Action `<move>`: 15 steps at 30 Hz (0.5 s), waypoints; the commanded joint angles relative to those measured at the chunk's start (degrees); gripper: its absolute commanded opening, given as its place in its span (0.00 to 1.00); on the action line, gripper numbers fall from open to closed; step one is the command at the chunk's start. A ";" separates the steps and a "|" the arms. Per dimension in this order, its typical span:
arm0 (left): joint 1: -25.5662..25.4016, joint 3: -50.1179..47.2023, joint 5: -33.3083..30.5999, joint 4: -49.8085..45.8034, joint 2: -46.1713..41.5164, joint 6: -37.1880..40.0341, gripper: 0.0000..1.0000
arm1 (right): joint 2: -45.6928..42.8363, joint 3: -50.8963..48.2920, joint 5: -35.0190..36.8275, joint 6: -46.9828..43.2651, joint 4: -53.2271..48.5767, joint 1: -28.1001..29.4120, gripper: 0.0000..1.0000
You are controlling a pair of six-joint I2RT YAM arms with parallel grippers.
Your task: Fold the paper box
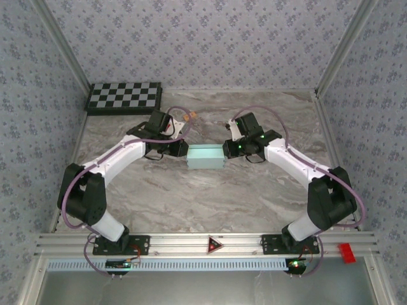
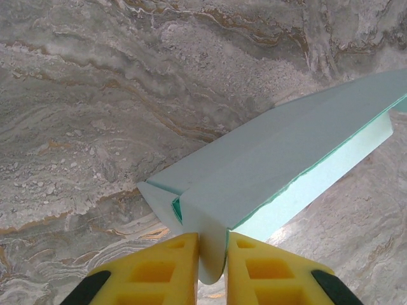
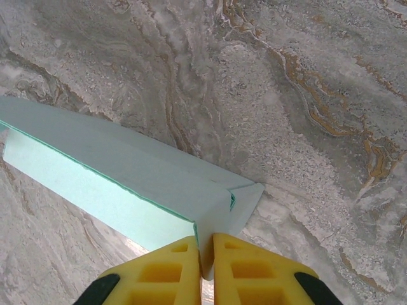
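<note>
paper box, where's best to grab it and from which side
By the thin flaps at its two short ends, coming in from either side. The paper box is long and hollow; the left end effector and right end effector each pinch one flap.

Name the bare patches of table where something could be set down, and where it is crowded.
Widest free patch: the table between the box, the left arm, the right arm and the near rail. Another lies by the back wall, behind the right arm. Crowded: the middle, where the left tool and right tool pinch the box's ends.
</note>
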 commanded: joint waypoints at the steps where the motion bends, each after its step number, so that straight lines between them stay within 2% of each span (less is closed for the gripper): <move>1: 0.02 0.35 1.47 0.59 0.10 -1.39 0.17 | 1.08 1.76 -0.21 1.25 -1.42 0.70 0.11; 15: -0.23 -0.10 1.20 0.57 -0.15 -1.50 0.17 | 2.13 3.16 -1.21 2.11 -2.18 0.93 0.12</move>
